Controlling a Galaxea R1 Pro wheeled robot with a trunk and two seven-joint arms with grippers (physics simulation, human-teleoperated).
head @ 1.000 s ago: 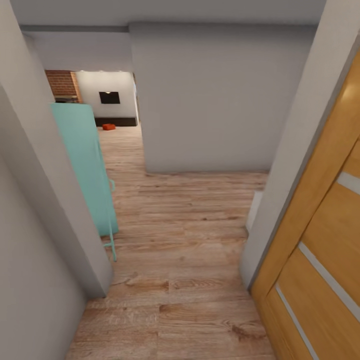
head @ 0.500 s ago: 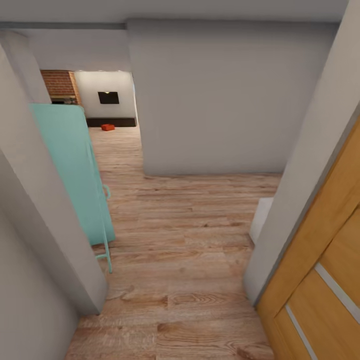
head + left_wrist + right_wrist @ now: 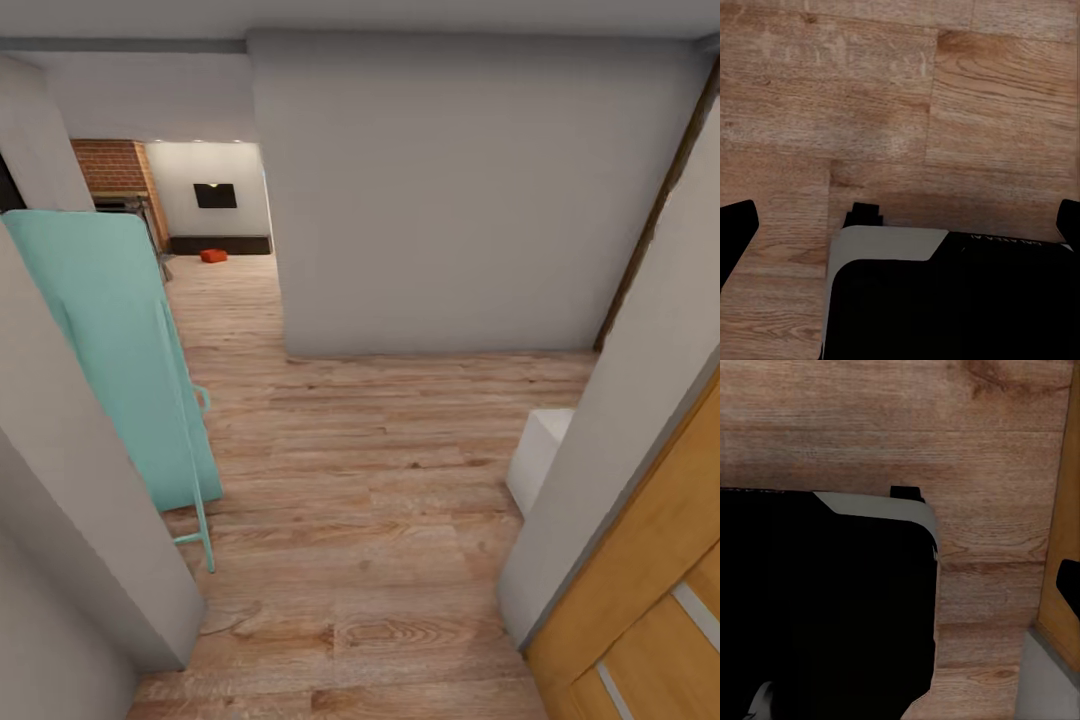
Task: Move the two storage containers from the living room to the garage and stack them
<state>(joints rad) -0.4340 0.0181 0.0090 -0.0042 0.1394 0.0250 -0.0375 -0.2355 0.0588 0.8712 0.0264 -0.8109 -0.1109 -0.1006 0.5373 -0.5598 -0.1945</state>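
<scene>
A small orange-red open-top storage container (image 3: 213, 256) sits far down the light wood plank floor (image 3: 380, 520), beside the brick chimney (image 3: 115, 167). It looks rigid and light, best gripped by its rim. My left hand is open wide.

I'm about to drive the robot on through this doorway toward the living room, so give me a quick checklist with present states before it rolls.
1. Orange-red container in sight far ahead on the plank floor: ok.
2. Hallway floor ahead bare: ok.
3. Room beside the teal board on the left: cannot tell.
4. Room beside the wooden door on the right: cannot tell; it sits close.
5. White block by the right wall: not ok, it juts out.
6. Second container located: cannot tell.
</scene>
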